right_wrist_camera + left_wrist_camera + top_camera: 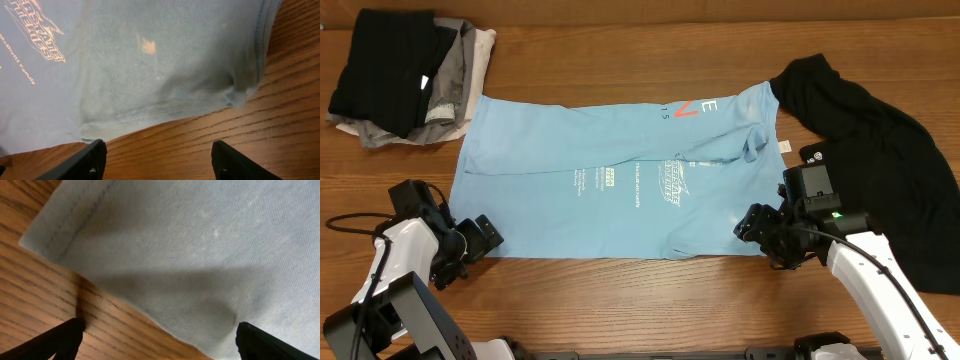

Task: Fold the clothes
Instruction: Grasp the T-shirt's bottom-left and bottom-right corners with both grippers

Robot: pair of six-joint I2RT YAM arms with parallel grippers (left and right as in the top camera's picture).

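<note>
The wooden table carries a light blue T-shirt spread flat across its middle, printed side up. A black garment sprawls to its right, meeting the shirt's far right corner, and a stack of dark and grey clothes sits at the far left. The shirt looks thin, soft and light, so I judge it will sag and drag rather than keep any shape (a one-sided pull would skew it). The sensible holds are the two near corners, pinched through hem and cloth together. The left gripper sits just beside the near left corner and the right gripper at the near right edge, both with fingers spread and nothing between them. Only the overhead view gives the whole layout and a ridge of wrinkles across the chest. The left wrist view adds the stitched hem corner lying flat on the wood, and the right wrist view shows a small orange mark and a puckered fold at the edge.
</note>
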